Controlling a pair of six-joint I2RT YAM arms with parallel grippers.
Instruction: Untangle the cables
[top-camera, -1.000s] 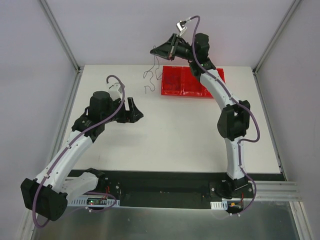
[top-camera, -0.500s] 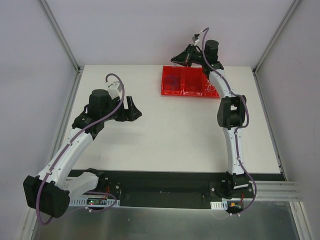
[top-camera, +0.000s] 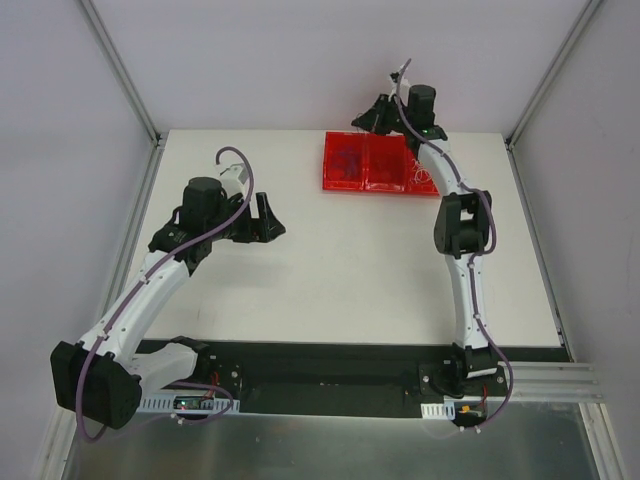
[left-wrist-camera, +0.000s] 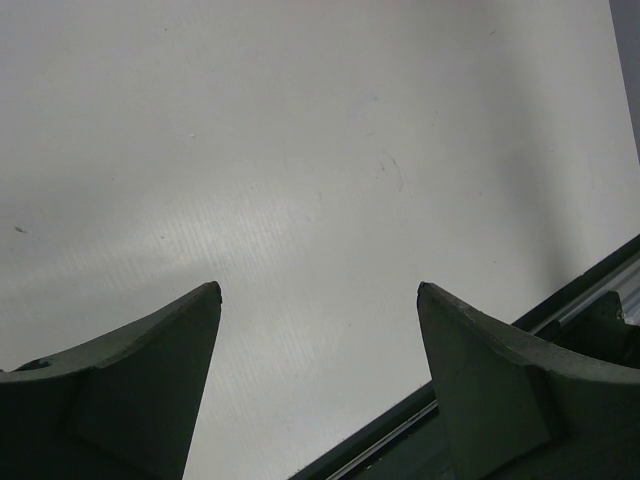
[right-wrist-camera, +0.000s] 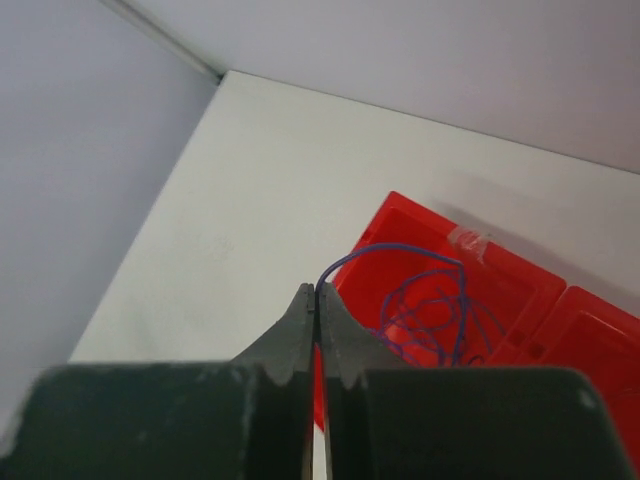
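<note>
**Top view.** The L arm reaches over the white table (top-camera: 330, 270). The left gripper (top-camera: 275, 220) is held raised at about 9 o'clock of table centre, pointing to 3 o'clock, jaws spread and nothing between them. The R arm is stretched to the far edge. The right gripper (top-camera: 362, 118) hangs above the 12 o'clock rim of the red tray (top-camera: 372, 186). The tray lies at 12 o'clock on the table and has three compartments side by side. A dark tangle, the purple-blue cable (top-camera: 345, 158), lies in the compartment on the 9 o'clock side. Faint pale strands (top-camera: 418, 178) show in the 3 o'clock compartment, poss. white and red wire; too thin to confirm here.

**L wrist view.** The fingers (left-wrist-camera: 150, 385) are released and wide apart, with only bare table (left-wrist-camera: 300, 150) between them. The left gripper (left-wrist-camera: 318, 290) touches nothing. A black rail (left-wrist-camera: 560, 325) crosses the corner at 4 o'clock.

**R wrist view.** The right gripper (right-wrist-camera: 316, 292) is clenched, tips pressed together on the end of the purple-blue cable (right-wrist-camera: 400, 248). From the tips the cable arcs up and over toward 3 o'clock, then drops into a loose coil inside the red tray (right-wrist-camera: 520, 290). The coil rests in the compartment nearest the gripper. The second compartment is cut off by the frame edge at 4 o'clock. The table (right-wrist-camera: 250, 190) runs to the wall corner at 11 o'clock.
</note>
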